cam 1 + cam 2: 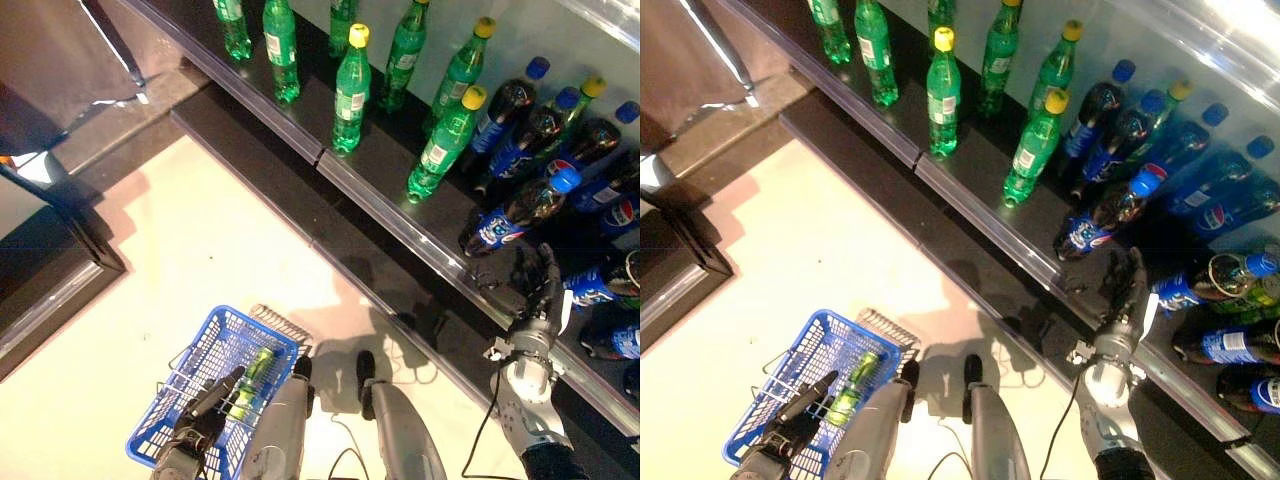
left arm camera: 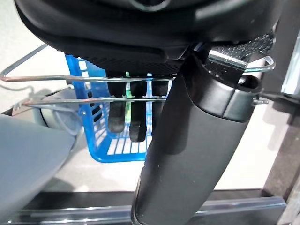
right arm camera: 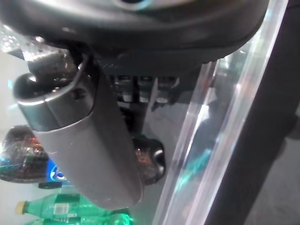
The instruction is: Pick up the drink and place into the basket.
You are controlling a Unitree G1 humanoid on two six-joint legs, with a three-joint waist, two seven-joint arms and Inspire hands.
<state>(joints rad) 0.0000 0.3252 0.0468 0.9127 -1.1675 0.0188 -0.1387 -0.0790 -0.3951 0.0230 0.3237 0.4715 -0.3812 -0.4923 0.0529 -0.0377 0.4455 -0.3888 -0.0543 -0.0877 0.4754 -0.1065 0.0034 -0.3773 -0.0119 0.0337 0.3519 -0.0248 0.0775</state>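
The left robot hand [image 1: 205,405] grips the blue basket [image 1: 180,385] by its wire handles, ready for a drink; the right robot hand [image 1: 535,290], fingers released, reaches toward the dark bottle [image 1: 520,210] at the shelf [image 1: 380,190] edge.

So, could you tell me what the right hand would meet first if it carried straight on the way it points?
The right hand points into the shelf, fingers straight. Straight ahead stands the dark cola bottle with a blue cap, probably the first contact, though depth is unclear.

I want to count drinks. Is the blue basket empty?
No. One green bottle lies on its side inside the blue plastic basket.
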